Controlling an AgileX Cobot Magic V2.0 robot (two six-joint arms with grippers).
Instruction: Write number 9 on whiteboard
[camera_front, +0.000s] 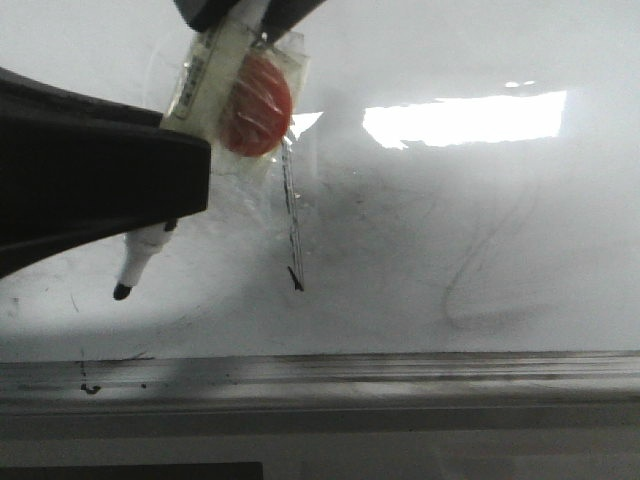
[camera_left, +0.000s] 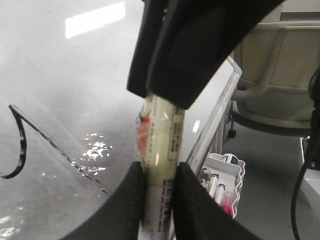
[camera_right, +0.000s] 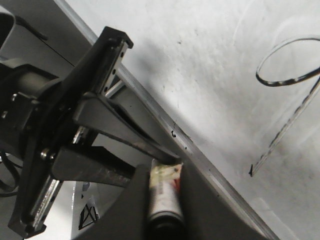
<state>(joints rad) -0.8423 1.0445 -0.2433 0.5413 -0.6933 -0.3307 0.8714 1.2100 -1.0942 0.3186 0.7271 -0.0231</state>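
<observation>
While the marker (camera_front: 140, 262) is clamped in the left gripper (camera_left: 160, 185) (right gripper's state cannot be told) beside the number 9 (camera_right: 285, 100) on the whiteboard (camera_front: 480, 250), a stray streak is risked if the tip is dragged.

A beige chair (camera_left: 272, 75) stands on grey floor (camera_left: 265, 180) beside a white marker tray (camera_left: 235, 167).

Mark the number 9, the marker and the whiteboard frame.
number 9 (camera_right: 287, 120), right wrist view, on its stem.
marker (camera_front: 140, 257), front view, on its barrel near the tip.
whiteboard frame (camera_front: 400, 375), front view, on the lower rail.
</observation>
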